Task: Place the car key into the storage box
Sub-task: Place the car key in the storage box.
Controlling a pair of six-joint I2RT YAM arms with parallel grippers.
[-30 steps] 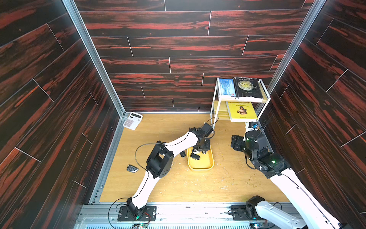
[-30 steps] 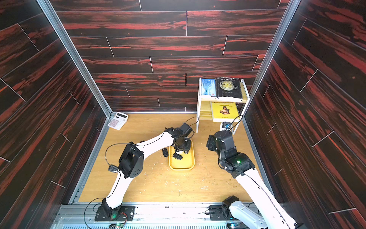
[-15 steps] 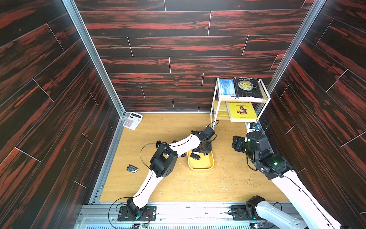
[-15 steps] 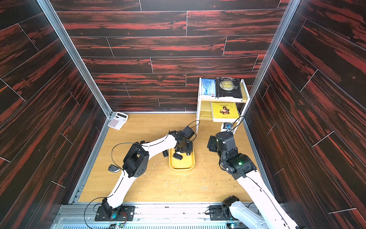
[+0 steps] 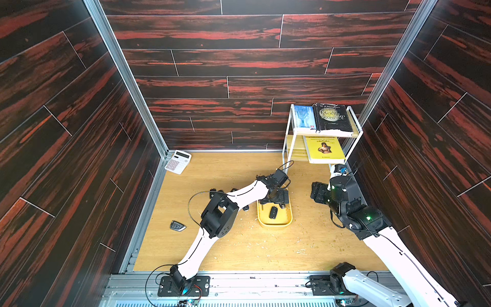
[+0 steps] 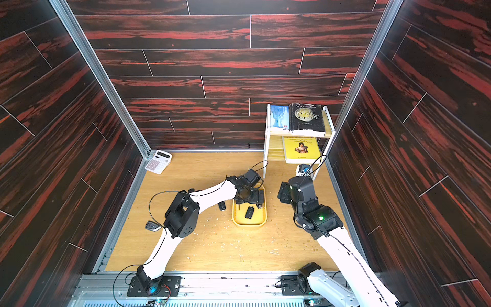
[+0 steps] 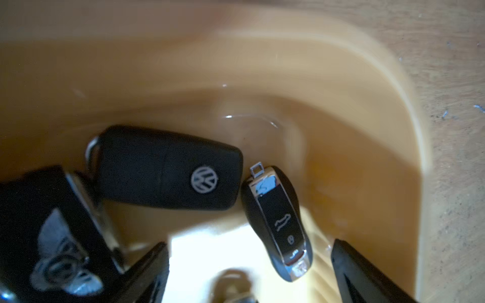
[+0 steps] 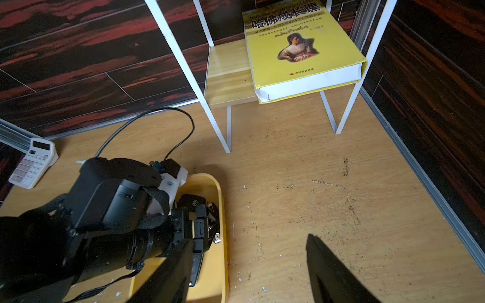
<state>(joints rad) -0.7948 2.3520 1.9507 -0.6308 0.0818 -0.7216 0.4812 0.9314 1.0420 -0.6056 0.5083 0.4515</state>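
Jaws of the left gripper (image 7: 250, 246) stand wide apart, low inside the storage box (image 7: 367, 131), gripping nothing. The silver-trimmed car key (image 7: 278, 223) lies loose on the box floor between them. Just beside its ring end lies a black key (image 7: 170, 170) with a VW badge, and next to that a winged-emblem key (image 7: 52, 236). The right gripper (image 8: 249, 241), spread and empty, hangs right of the box.

Behind the box, a white rack (image 5: 288, 148) carries a black book (image 5: 332, 117) reading "W.S. Maugham" and "Moon and Sixpence", and a yellow book (image 8: 301, 47) titled 哈佛成长课.

Just left of the box lies a dark fob (image 5: 245, 207), and a silver-edged fob (image 5: 177, 226) lies well apart, both on the crumb-flecked pale wood tabletop (image 5: 239, 252). A calculator (image 5: 177, 161) sits far behind-left. Dark red-streaked panels wall the cell.
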